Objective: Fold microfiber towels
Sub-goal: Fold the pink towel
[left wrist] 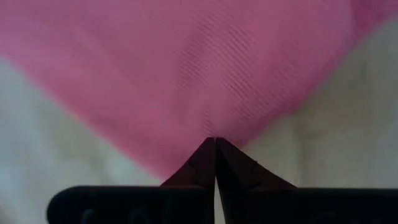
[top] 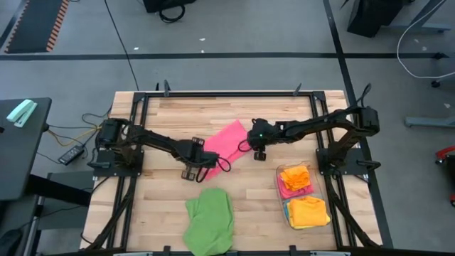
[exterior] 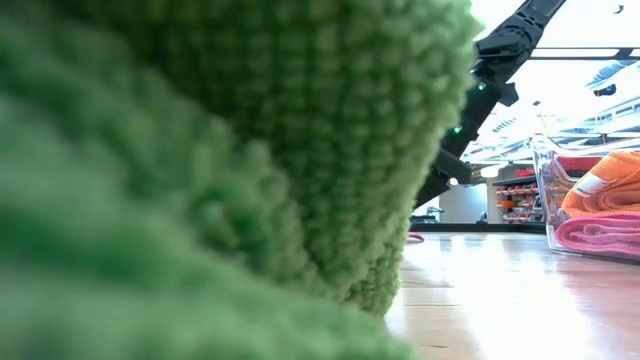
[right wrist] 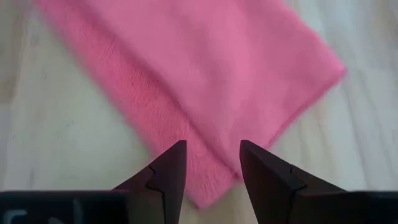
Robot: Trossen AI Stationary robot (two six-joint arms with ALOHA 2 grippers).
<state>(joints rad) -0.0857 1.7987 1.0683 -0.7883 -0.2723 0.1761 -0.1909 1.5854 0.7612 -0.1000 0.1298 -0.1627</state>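
A pink microfiber towel (top: pixel 229 139) lies flat on the wooden table's middle as a slanting strip; in the right wrist view it (right wrist: pixel 205 81) shows a doubled layer along one side. My left gripper (top: pixel 190 172) is shut, its tips (left wrist: pixel 215 142) over the towel's near-left corner (left wrist: pixel 180 155). My right gripper (right wrist: pixel 213 146) stands open above the towel's far-right end (top: pixel 245 131), clear of it. A crumpled green towel (top: pixel 210 220) lies by the table's near edge and fills the low view (exterior: pixel 200 150). My left gripper points steeply down with its shut fingertips (left wrist: pixel 205 155) at the pink towel's near-left corner. I cannot tell whether they touch the cloth or have any of it between them.
A clear plastic bin (top: pixel 279 186) stands at the near right, its wall (exterior: pixel 545 190) showing in the low view. It holds folded orange (top: pixel 295 176), pink (top: pixel 288 189) and orange-yellow (top: pixel 309 212) towels. Bare wood lies at the table's far side and near left.
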